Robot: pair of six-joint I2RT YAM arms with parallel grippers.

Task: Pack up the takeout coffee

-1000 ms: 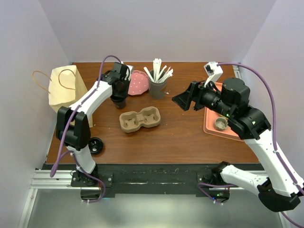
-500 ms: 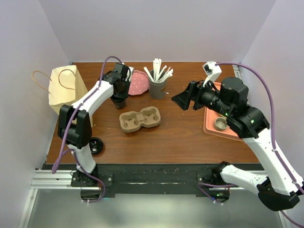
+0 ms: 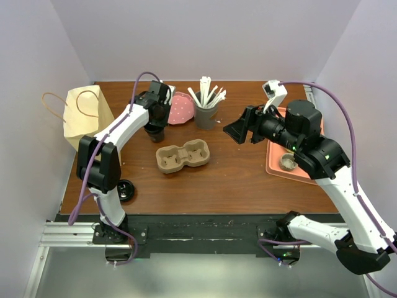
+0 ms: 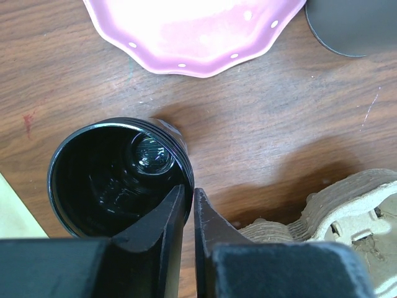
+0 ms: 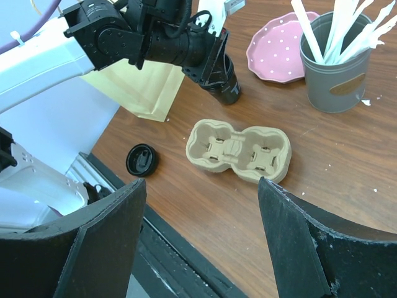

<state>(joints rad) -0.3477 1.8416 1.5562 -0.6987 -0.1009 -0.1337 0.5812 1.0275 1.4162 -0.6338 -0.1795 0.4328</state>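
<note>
Left fingers pinch the rim of the black cup.

Top cam sits high, above & behind the arm bases, and looks down and forward over the whole brown wooden table — a far, wide view. Left wrist cam is very near and faces straight down into the open black disposable cup. The pink dotted scalloped plate is at its top edge, the beige moulded-pulp two-cup carrier at bottom right. Right wrist cam hangs over the right side at mid distance, facing left and down across the table — it takes the left & middle part. All 3 views share cup, plate and carrier.
</note>
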